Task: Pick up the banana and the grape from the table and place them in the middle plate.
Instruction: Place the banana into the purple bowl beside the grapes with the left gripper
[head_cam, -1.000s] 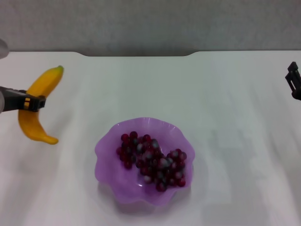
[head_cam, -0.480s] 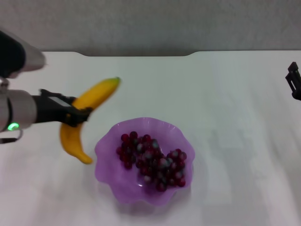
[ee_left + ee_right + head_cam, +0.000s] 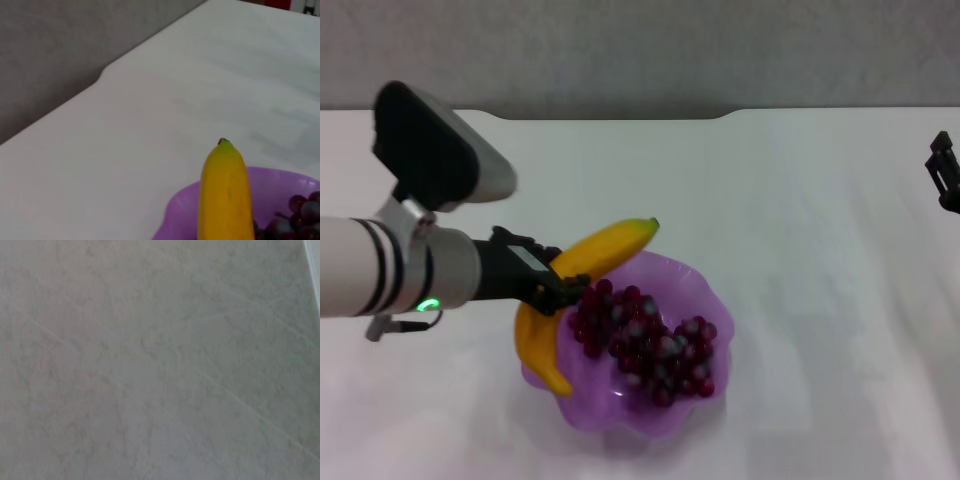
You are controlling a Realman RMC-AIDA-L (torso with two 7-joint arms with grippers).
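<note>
Holding status, head view: left gripper (image 3: 563, 287) is clamped across the banana (image 3: 603, 251) near mid-length, carrying it over the near-left rim of the middle plate (image 3: 705, 300).
Banana position, head view: airborne; green-tipped end points up and away over the plate, the lower end hangs over the plate's left edge.
Banana handling, head view: judged light and fairly stiff, with a smooth skin that could pivot in a mid-body pinch; the thick centre is the soundest hold.
Grape position, head view: the grape (image 3: 645, 340) lies inside the plate, a loose bunch of small glossy dark red spheres, some greyish.
Grape handling, head view: judged soft and easily crushed; the banana should come down beside it, not on it.
Plate material, head view: translucent purple plastic, scalloped rim, probably light enough to slide if nudged.
Right gripper, head view: right gripper (image 3: 946, 172) is parked at the table's far right edge; finger state cannot be told.
Left wrist view: banana (image 3: 225, 195) fills the foreground, smooth matte yellow, its tip above the purple plate rim (image 3: 280, 182); grapes (image 3: 295, 220) lie just beside it.
Right wrist view: only a mottled grey surface shows.
</note>
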